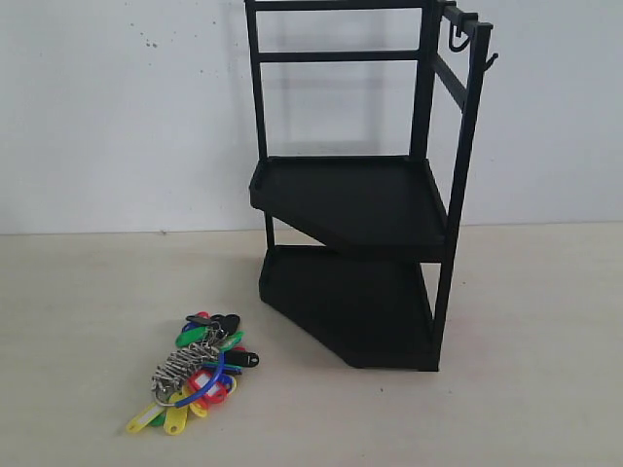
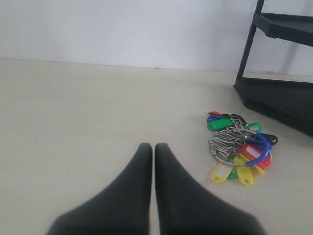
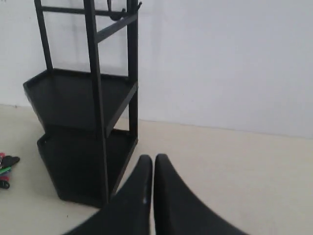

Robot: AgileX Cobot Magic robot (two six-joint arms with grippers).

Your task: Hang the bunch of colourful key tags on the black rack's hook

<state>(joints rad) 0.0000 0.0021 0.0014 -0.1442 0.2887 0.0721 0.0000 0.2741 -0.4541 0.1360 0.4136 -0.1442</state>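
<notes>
The left claw (image 2: 152,147) is pressed together and empty, low over the bare table (image 2: 73,107). The key tag bunch (image 2: 239,149) lies flat ahead of it, between it and the rack (image 2: 279,98), touching neither, with open table around it. The right claw (image 3: 153,157) is also pressed together and empty, with the rack's 2 trays just ahead. The hook (image 1: 492,61) juts from the rack's top corner post, well above both claws, before a plain white wall (image 1: 117,97).
</notes>
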